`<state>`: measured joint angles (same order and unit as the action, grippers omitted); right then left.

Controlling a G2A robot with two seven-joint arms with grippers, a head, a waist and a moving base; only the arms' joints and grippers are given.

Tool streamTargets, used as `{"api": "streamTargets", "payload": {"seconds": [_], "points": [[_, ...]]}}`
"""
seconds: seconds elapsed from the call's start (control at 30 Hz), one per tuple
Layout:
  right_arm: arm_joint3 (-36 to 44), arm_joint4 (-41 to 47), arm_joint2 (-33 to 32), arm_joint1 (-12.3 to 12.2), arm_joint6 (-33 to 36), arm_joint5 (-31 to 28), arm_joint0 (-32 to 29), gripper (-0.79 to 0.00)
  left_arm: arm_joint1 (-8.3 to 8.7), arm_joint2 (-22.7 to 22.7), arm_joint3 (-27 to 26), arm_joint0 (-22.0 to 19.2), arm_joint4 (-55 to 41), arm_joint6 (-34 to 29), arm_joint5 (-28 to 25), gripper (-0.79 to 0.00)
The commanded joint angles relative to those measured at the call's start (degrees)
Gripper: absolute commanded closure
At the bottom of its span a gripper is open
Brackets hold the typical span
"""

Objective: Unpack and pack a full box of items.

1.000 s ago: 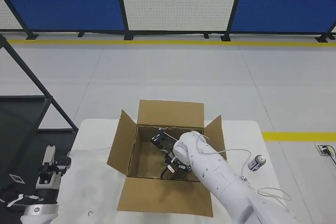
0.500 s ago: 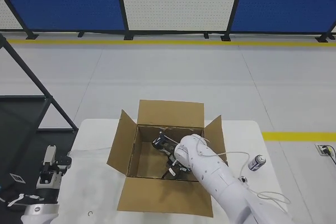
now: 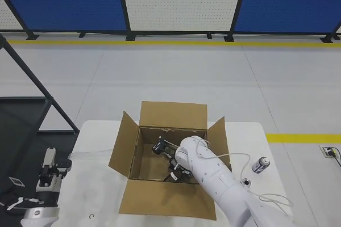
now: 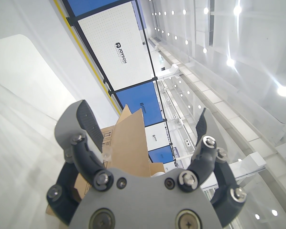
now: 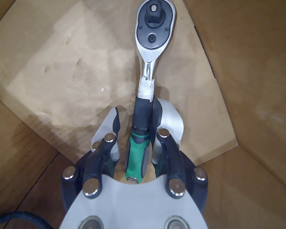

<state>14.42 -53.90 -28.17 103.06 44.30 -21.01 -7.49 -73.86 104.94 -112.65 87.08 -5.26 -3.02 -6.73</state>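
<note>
Carefully now: down inside the box (image 3: 173, 115), with the right gripper (image 5: 137, 106) not quite shut around the handle of the wrench (image 5: 146, 70), one pad (image 5: 156, 113) touching, a small gap at the other, so could slip out if lifted.

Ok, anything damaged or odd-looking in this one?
The chrome ratchet wrench with green-black handle has white tape wound round its neck, and the floor of the brown cardboard box shows small torn patches.
</note>
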Motion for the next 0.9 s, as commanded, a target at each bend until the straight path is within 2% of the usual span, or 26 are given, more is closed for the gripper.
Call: {"api": "streamTargets", "payload": {"seconds": [0.0, 0.37, 0.4, 0.43, 0.47, 0.5, 0.53, 0.87], "points": [[-0.2, 0.2, -0.2, 0.1, -0.5, 0.5, 0.0, -0.308, 0.0, 0.0, 0.0, -0.1, 0.1, -0.1, 0.0, -0.785], [-1.9, 0.5, -1.0, 1.1, 0.0, 3.2, -0.1, -0.32, -0.03, 0.4, 0.3, -0.1, -0.3, 0.1, 0.0, -0.785], [-2.0, 0.5, -1.0, 1.2, 0.1, 3.2, -0.1, -0.299, -0.03, 0.4, 0.3, -0.1, -0.1, 0.1, 0.0, -0.785], [-2.2, 0.5, -1.1, 1.3, 0.2, 3.1, -0.1, -0.243, -0.04, 0.3, 0.3, -0.1, -0.2, 0.1, 0.0, -0.785], [-2.4, 0.5, -1.1, 1.4, 0.3, 3.0, -0.1, -0.172, -0.04, 0.3, 0.3, -0.1, -0.2, 0.1, -0.1, -0.785], [-2.5, 0.5, -1.2, 1.4, 0.3, 2.9, 0.0, -0.037, -0.05, 0.3, 0.3, -0.1, -0.2, 0.1, -0.1, -0.785], [-2.6, 0.5, -1.2, 1.5, 0.3, 2.9, 0.0, 0.0, -0.05, 0.3, 0.3, -0.1, -0.2, 0.1, 0.0, -0.785], [-3.7, 1.1, -2.3, 1.4, -1.4, 0.5, 1.1, 0.0, -0.08, -0.1, 0.6, -0.5, 0.1, 0.0, 0.1, -0.785]]}}
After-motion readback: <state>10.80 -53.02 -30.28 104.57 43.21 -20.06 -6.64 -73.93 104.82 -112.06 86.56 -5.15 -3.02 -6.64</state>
